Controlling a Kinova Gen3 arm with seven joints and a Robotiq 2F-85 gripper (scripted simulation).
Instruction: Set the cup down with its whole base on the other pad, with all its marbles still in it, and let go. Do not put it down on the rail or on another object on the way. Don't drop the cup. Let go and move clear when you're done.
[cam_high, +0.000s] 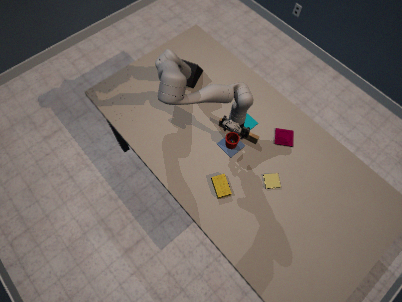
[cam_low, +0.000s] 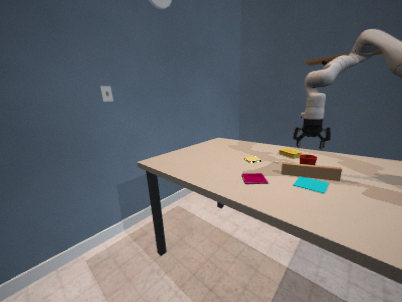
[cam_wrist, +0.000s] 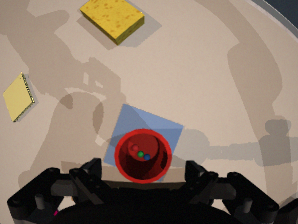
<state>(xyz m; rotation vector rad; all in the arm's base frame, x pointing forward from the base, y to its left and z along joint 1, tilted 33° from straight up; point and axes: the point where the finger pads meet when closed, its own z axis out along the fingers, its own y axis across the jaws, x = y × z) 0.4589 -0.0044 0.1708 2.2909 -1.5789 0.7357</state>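
The red cup (cam_high: 232, 139) stands upright on the blue pad (cam_high: 230, 147), with several coloured marbles inside it, as the wrist view (cam_wrist: 143, 156) shows. The blue pad (cam_wrist: 145, 137) shows around the cup there. My gripper (cam_low: 311, 138) is open and hangs above the cup (cam_low: 308, 159), apart from it. In the wrist view its fingers spread wide on both sides at the bottom edge. The teal pad (cam_high: 250, 121) lies on the other side of the wooden rail (cam_low: 311, 171), and also shows in the exterior view (cam_low: 311, 184).
A magenta square (cam_high: 283, 136) lies right of the rail. A yellow sponge (cam_high: 221, 185) and a pale yellow square (cam_high: 271, 180) lie nearer the front. The table edge (cam_low: 210, 192) is at the left in the exterior view.
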